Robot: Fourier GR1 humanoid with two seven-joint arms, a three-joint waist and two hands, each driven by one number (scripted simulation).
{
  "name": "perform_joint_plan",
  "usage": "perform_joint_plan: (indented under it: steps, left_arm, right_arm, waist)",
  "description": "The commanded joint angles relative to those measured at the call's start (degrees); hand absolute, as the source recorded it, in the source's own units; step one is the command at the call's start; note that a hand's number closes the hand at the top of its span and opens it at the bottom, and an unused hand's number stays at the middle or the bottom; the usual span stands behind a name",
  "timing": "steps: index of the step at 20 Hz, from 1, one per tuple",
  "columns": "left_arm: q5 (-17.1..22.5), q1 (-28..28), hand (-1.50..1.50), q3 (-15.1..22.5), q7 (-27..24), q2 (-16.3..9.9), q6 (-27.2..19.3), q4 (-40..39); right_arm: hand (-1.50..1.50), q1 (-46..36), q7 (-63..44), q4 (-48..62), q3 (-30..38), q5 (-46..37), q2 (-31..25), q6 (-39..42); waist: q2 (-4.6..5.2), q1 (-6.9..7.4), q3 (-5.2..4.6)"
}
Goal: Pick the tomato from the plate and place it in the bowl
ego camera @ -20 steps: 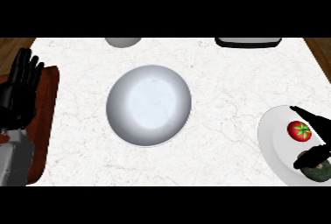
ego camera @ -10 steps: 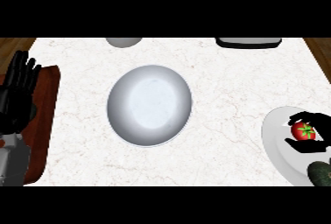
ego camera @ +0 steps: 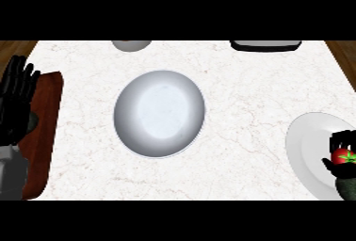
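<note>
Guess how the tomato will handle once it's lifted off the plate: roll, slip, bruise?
The tomato looks round and glossy, so it may slip or roll if released on the plate. The right hand curls around it, which probably keeps it steady. Likely soft, so it could bruise.

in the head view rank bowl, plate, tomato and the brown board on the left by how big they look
1. bowl, largest in full view.
2. brown board, long but narrow and partly hidden by the left robot hand.
3. plate, cut off at the edge, so its rank is unsure.
4. tomato, smallest, held in the right robot hand.
</note>
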State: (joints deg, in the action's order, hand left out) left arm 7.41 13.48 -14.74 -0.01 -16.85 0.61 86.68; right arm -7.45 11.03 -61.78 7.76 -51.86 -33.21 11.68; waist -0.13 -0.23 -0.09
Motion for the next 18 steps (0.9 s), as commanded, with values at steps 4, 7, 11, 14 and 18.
perform_joint_plan:
  steps: [4,7,11,14,18]
  left_arm:
    - [-0.1,-0.6,0.0,-0.3,3.7,-0.2,-1.1,3.8]
    - [-0.8,3.1,0.0,-1.2,-2.2,-1.1,0.5,-4.7]
    - [-0.2,-1.3,0.0,0.0,0.4,0.9,-0.2,1.4]
    - [0.6,-2.1,0.0,-1.5,1.0,-0.9,0.8,2.2]
    - [-1.6,-2.6,0.0,0.4,-1.4,2.1,-1.4,1.7]
  right_arm:
    - [1.5,7.4,0.4,-10.0,2.4,-1.1,-3.9,1.6]
    - [1.5,8.2,-4.3,-17.9,2.5,-0.7,-0.6,2.9]
    - [1.5,13.3,-3.7,-27.3,9.1,2.1,-3.8,0.9]
    - [1.5,13.5,-8.7,-38.3,12.4,6.0,-4.3,7.7]
    - [1.5,11.2,-6.6,-46.9,15.6,16.3,-3.4,14.5]
  waist:
    - [0.02,0.0,0.09]
    - [0.11,-0.27,0.06]
    - [-0.17,-0.72,0.04]
    - [-0.3,-0.85,-0.01]
    - [-0.37,-1.25,-0.04]
